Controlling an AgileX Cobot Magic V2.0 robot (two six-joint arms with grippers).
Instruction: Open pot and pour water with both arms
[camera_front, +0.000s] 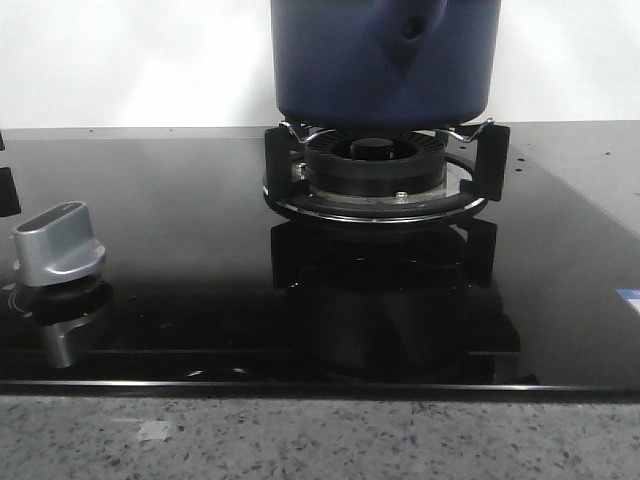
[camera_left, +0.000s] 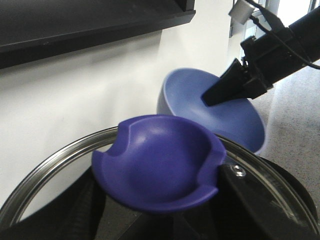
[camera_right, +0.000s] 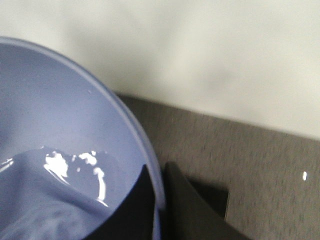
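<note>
The dark navy pot (camera_front: 385, 55) stands on the gas burner (camera_front: 375, 170); its top is cut off by the frame edge. No gripper shows in the front view. My left gripper (camera_left: 162, 200) is shut on the purple knob (camera_left: 157, 160) of the glass lid (camera_left: 45, 167), with the white wall behind it. My right gripper (camera_left: 220, 92) is shut on the rim of the light blue bowl (camera_left: 185, 92), which is held tilted beyond the lid. In the right wrist view the gripper (camera_right: 159, 175) pinches the bowl's rim (camera_right: 50, 125), and water (camera_right: 45, 200) lies inside.
A silver stove knob (camera_front: 58, 245) sits at the left of the black glass hob (camera_front: 200, 290). A speckled stone counter edge (camera_front: 300, 440) runs along the front. A dark shelf (camera_left: 75, 25) hangs on the wall above the lid.
</note>
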